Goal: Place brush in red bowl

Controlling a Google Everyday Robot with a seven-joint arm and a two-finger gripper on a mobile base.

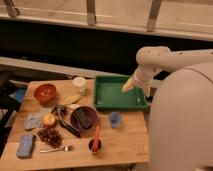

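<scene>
The red bowl (pixel 45 92) sits at the back left of the wooden table (pixel 125 147) and looks empty. A dark-handled brush (pixel 69 126) lies on the table between a dark maroon bowl (pixel 83 118) and a bunch of grapes (pixel 50 136). My gripper (pixel 129 86) hangs over the right part of a green tray (pixel 119 94), far right of the brush and the red bowl. It holds nothing that I can see.
A white cup (pixel 79 83) and a banana (pixel 71 100) lie between the red bowl and the tray. An apple (pixel 48 119), grey cloth (pixel 33 121), blue sponge (pixel 25 146), fork (pixel 55 149), blue cup (pixel 115 119) and red cup with an orange item (pixel 95 142) fill the front.
</scene>
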